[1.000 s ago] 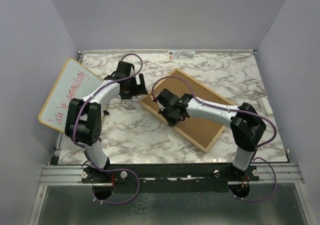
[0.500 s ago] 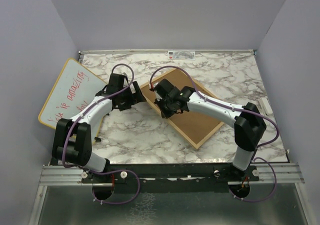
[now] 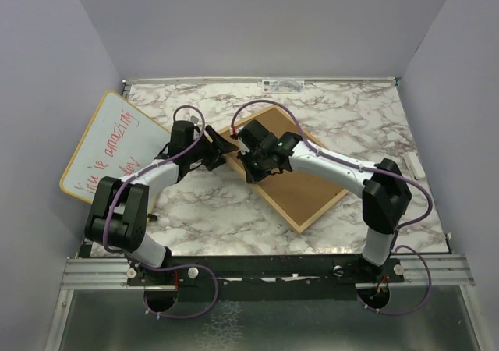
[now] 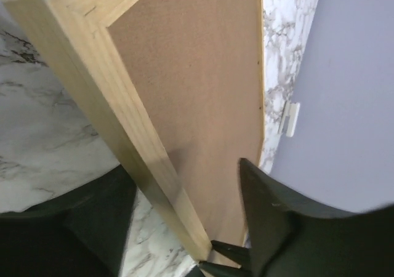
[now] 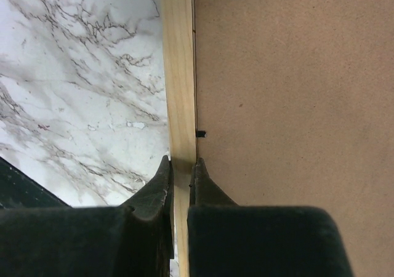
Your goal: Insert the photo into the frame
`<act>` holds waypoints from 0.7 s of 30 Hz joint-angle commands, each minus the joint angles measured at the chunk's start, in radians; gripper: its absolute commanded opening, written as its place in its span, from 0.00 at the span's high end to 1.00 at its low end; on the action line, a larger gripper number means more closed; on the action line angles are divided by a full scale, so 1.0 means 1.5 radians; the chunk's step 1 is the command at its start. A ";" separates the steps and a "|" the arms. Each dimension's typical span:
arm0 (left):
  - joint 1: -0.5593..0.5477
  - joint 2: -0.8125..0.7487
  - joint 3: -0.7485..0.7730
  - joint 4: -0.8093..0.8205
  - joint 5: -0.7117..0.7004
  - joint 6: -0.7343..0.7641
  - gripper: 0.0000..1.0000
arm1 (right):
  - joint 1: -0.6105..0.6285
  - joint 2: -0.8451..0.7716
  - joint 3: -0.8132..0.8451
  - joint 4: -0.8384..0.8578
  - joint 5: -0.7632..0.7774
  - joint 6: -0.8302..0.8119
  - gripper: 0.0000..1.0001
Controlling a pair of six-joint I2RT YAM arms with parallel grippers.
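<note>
I judge this is still the prep step. The frame lies back-up just right of the surface's middle, with its brown backing board uppermost and its long axis running from about 10 o'clock to 4 o'clock. The right gripper has its jaws closed, tips on the long front-left rail near its middle. The left gripper has its jaws open astride the 10 o'clock end. Next I'd steady the rail and free the backing (I can't find the photo in any view).

Marble-patterned table; plain lilac walls
</note>
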 commanded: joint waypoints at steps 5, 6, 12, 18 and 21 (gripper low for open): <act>-0.001 0.031 -0.017 0.045 0.021 -0.143 0.70 | 0.011 0.024 0.060 -0.014 0.053 0.021 0.97; -0.001 0.034 -0.006 0.027 0.020 -0.137 0.74 | 0.015 0.022 0.057 -0.014 0.067 0.021 0.95; -0.001 0.035 0.026 -0.013 0.023 -0.159 0.85 | 0.043 0.019 0.062 -0.050 0.235 0.038 0.63; -0.001 0.030 0.069 -0.064 0.019 -0.162 0.87 | 0.095 0.036 0.058 -0.067 0.354 0.006 0.39; -0.001 0.030 0.084 -0.081 0.020 -0.165 0.87 | 0.119 0.056 0.055 -0.073 0.398 0.004 0.37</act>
